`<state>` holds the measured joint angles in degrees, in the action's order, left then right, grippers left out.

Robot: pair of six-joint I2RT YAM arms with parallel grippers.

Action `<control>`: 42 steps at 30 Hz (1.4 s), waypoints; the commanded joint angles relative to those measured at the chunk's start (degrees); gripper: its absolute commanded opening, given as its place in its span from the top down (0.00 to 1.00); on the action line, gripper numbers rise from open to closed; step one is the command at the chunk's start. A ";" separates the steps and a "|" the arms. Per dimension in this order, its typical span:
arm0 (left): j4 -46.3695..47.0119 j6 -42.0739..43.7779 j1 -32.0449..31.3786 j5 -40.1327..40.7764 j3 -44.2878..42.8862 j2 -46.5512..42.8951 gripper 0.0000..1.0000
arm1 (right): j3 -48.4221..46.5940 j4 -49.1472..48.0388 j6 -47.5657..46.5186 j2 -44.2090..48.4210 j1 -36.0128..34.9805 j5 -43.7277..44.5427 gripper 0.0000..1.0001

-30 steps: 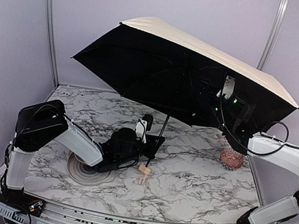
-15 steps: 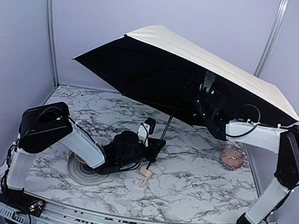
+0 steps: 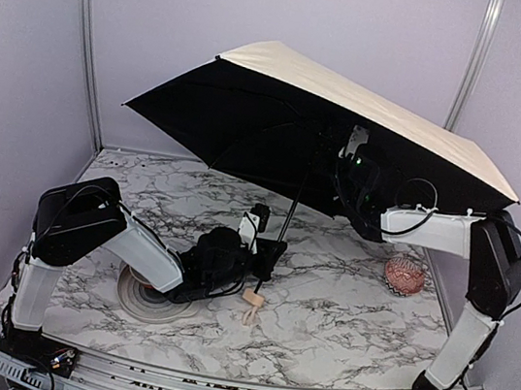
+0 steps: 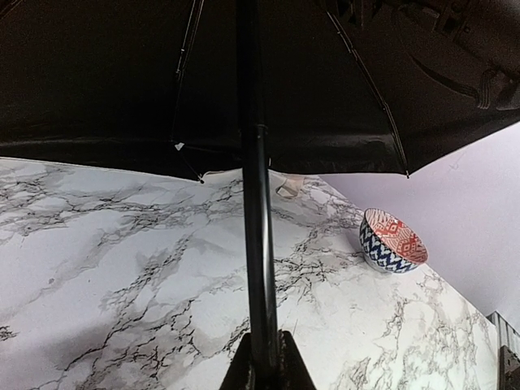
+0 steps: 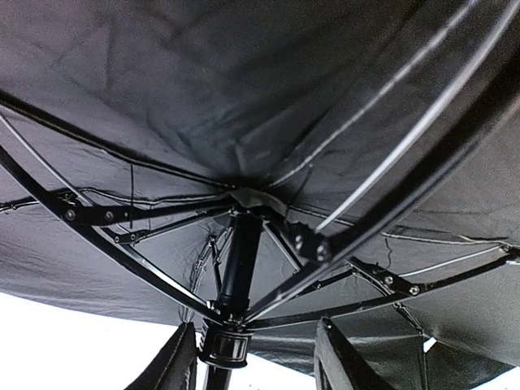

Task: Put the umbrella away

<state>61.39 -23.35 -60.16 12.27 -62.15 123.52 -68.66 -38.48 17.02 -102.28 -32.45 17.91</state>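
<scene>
The umbrella is open, cream outside and black inside, tilted over the table. Its thin black shaft runs down to a tan handle near the marble top. My left gripper is shut on the lower shaft, just above the handle. My right gripper reaches up under the canopy, close to the shaft's top. In the right wrist view it stands open, with the round black runner between its fingers, close to the left one. Ribs spread from the hub above.
A patterned bowl with red inside stands on the marble table at the right, also in the left wrist view as the bowl. A grey round plate lies under the left arm. Purple walls enclose the back and sides.
My right arm has swung left under the canopy, from its right side to the shaft's top, and its jaws have narrowed somewhat. The canopy shifted slightly. The left gripper kept its hold.
</scene>
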 commanded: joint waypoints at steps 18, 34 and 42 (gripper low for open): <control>2.77 2.27 -0.44 -2.14 -1.99 0.14 1.00 | 0.62 -9.12 -0.96 -3.87 -0.50 -0.86 0.49; 3.08 1.58 -0.22 -2.30 -1.64 0.09 1.00 | 2.42 -12.65 -3.09 -2.32 -0.69 1.87 1.00; 3.81 0.79 0.29 -3.99 -1.62 0.46 0.99 | 3.23 -13.20 -3.97 -0.10 -0.40 -3.90 1.00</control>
<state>60.93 -23.05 -60.36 9.43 -63.05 124.18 -66.46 -51.24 18.83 -105.30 -34.50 18.46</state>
